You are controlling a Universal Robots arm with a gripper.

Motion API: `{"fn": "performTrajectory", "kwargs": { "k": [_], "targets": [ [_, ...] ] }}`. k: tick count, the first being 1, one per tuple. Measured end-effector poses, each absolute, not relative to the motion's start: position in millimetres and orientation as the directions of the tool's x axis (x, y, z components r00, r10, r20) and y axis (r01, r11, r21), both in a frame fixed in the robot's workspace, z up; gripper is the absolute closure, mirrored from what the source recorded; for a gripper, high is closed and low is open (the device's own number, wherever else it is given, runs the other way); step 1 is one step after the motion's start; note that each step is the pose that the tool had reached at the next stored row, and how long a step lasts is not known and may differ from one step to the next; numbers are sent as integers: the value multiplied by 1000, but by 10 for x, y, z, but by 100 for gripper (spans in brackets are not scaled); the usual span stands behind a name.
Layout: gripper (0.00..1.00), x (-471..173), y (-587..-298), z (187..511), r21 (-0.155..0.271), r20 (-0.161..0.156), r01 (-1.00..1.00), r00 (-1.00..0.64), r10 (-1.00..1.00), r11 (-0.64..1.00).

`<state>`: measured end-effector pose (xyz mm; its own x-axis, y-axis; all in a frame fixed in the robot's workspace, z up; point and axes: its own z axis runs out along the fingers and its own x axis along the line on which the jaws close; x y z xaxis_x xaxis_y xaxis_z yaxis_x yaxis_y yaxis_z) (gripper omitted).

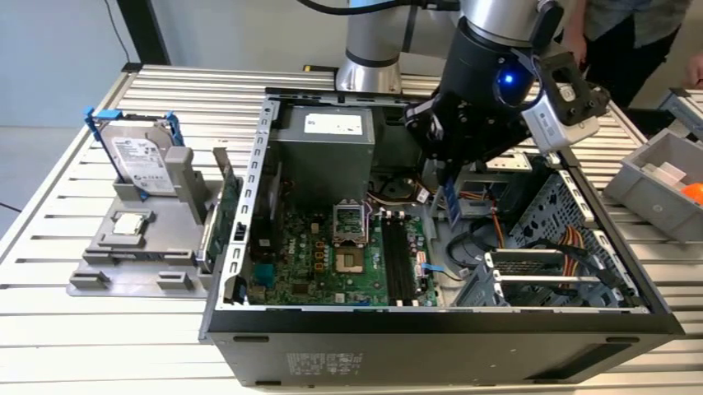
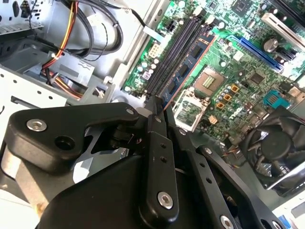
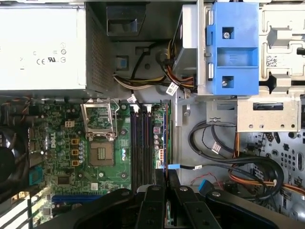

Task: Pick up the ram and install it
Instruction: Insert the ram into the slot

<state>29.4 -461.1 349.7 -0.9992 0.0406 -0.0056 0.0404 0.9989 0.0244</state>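
Hovering above the motherboard (image 1: 341,255) slots (image 3: 139,143), the claw (image 2: 159,107) is clamped on the ram (image 2: 188,67), near the middle of the case.

Hard drive (image 1: 145,160) beside open case (image 1: 439,329)

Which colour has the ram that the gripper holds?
Dark blue, best seen in the second wrist view: ram, gripper.
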Motion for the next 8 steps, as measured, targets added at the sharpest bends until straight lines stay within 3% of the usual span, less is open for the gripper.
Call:
{"fn": "performTrajectory", "kwargs": {
  "k": [8],
  "targets": [
    [100, 294, -4610, 3438, 24, -6, 40, -999, 41, 999]
  ]
}}
